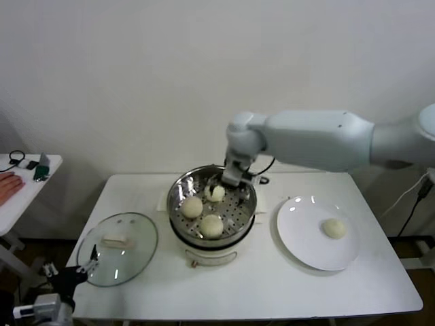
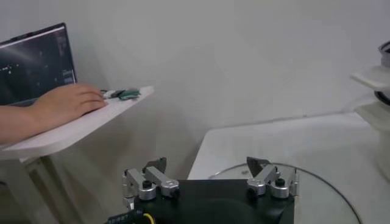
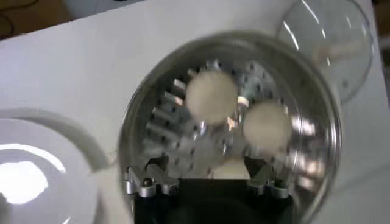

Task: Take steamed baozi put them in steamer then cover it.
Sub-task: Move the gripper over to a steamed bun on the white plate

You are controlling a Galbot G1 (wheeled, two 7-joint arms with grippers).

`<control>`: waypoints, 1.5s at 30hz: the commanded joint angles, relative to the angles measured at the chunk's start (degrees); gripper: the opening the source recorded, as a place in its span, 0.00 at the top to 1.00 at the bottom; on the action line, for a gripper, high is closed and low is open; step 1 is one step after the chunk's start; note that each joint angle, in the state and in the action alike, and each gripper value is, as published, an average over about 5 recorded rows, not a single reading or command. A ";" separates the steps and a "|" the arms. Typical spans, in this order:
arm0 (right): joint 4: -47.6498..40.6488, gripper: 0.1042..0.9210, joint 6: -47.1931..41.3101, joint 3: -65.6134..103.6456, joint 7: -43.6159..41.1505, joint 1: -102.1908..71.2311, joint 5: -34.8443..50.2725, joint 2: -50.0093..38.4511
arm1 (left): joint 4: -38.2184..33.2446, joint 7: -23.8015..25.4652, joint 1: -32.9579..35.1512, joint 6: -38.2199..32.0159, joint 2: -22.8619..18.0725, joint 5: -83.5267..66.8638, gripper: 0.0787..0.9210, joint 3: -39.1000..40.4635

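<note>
So the right gripper [image 1: 219, 187] is reaching down into the steamer [image 1: 178, 193], which sits in the middle of the white table [image 1: 258, 292], and its jaws are spread wide open with nothing held between them. Right under those jaws there's a bun [image 1: 215, 193] sitting on the perforated tray; in the right wrist view you only catch a sliver of it [image 3: 228, 168] between the two fingers. Two more buns are in the pot as well, one [image 1: 192, 206] toward the robot's left and one [image 1: 211, 225] closer to the front edge, all three pretty close together. The fourth bun [image 1: 334, 227] is off on the flat white plate [image 1: 302, 244] on the robot's right side of the table, well apart from the steamer. The glass lid [image 1: 129, 255] is lying flat on the table on the robot's left, just beside the steamer, handle [image 1: 115, 240] facing up. The left gripper [image 2: 210, 180] hangs low by the near left corner of the table, right at the lid's rim, jaws open and empty. There's also a little side table [image 1: 20, 193] farther to the left with somebody's hand [image 1: 8, 184] resting on it.
</note>
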 commanded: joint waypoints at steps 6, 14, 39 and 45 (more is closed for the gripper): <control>-4.21 0.12 -13.88 -22.27 -3.63 13.06 19.42 -22.88 | 0.27 0.16 -0.38 0.09 0.21 -0.17 0.12 0.15; -10.16 0.12 -15.76 -12.79 -1.36 -5.02 6.16 -29.30 | 0.18 0.41 -0.03 0.08 -0.24 0.62 0.12 0.11; -26.04 0.12 -17.30 14.12 3.89 -35.98 -6.08 -23.13 | 0.26 0.16 1.77 -0.63 -1.30 1.01 0.12 -0.59; -28.37 0.13 -17.05 17.05 4.34 -37.58 -6.77 -21.37 | 0.27 0.15 1.69 -0.62 -1.23 1.00 0.12 -0.64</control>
